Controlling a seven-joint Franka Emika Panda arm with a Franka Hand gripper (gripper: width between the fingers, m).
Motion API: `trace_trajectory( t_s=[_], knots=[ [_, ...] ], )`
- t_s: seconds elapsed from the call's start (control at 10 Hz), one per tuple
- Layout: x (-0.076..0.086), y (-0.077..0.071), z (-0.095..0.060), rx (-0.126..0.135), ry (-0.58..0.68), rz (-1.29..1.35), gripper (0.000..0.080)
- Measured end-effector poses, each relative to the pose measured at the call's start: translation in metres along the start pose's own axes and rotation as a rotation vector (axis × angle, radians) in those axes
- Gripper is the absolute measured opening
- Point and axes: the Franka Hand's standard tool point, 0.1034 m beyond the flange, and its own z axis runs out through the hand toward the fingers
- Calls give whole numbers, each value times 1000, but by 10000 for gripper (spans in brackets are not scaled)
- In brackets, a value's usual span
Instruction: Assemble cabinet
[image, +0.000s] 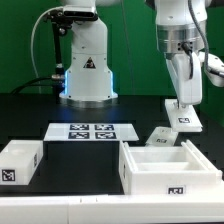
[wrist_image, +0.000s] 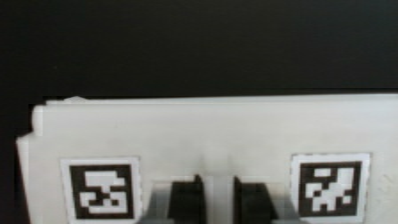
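Note:
The cabinet (image: 150, 180), a large hollow white box with a tag on its front face, lies open side up at the front of the exterior view's right. Behind it, my gripper (image: 183, 100) points down at a ridge on top of a white tagged panel (image: 184, 115) that is roughly flat over the black table. In the wrist view the panel (wrist_image: 214, 125) fills the lower half with two tags, and my gripper (wrist_image: 214, 192) is shut on a thin ridge of it, with the dark fingers (wrist_image: 178, 200) close on either side. Whether the panel touches the table I cannot tell.
The marker board (image: 90, 131) lies flat at the middle. A small white tagged block (image: 20, 160) sits at the front of the exterior view's left, and another small tagged piece (image: 160, 136) lies just behind the cabinet. The arm's white base (image: 88, 70) stands at the back.

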Motion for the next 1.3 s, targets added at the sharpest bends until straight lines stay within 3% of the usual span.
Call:
trace_trajectory(
  t_s=[0.1, 0.2, 0.3, 0.4, 0.5, 0.6, 1.0, 1.2, 1.3],
  knots=[
    [0, 0, 1, -1, 1, 0, 66],
    [1, 2, 2, -29, 0, 1, 66],
    [2, 2, 2, -31, 1, -10, 66],
    [16, 1, -1, -65, -5, -98, 66],
    [40, 5, -9, -207, -30, -154, 66],
    [47, -6, -14, -231, -26, -129, 66],
    [46, -4, -10, -236, -18, -140, 66],
    [49, -10, -14, -239, -6, -156, 66],
    [50, -12, -15, -239, 58, -156, 66]
  ],
)
